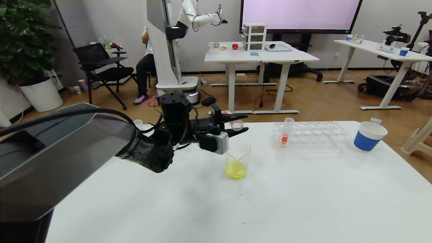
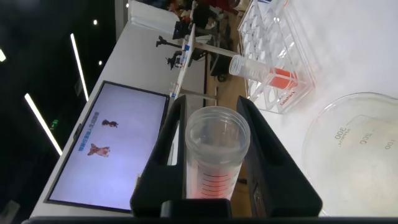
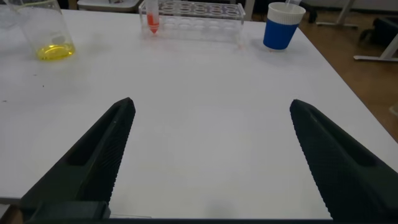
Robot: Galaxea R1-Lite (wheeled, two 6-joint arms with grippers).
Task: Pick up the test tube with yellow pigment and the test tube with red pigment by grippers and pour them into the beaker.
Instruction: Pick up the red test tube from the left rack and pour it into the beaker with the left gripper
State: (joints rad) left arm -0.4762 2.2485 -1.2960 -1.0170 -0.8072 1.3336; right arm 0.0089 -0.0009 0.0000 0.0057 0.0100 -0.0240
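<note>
Head cam high, facing 12 o'clock over worktop [image 1: 303, 189]; wrist cams close (rack [image 1: 308, 135] and beaker [image 1: 237, 164] shared).

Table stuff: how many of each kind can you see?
Test tubes: 2, one in the left gripper at, one in the rack
Beaker: 1
Rack: 1
Cup: 1
Total: 5

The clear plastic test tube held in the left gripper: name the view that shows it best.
The left wrist view: the clear plastic test tube fills the middle, open mouth and red liquid visible between the left gripper fingers. The head view shows only its two ends. The right wrist view misses it.
</note>
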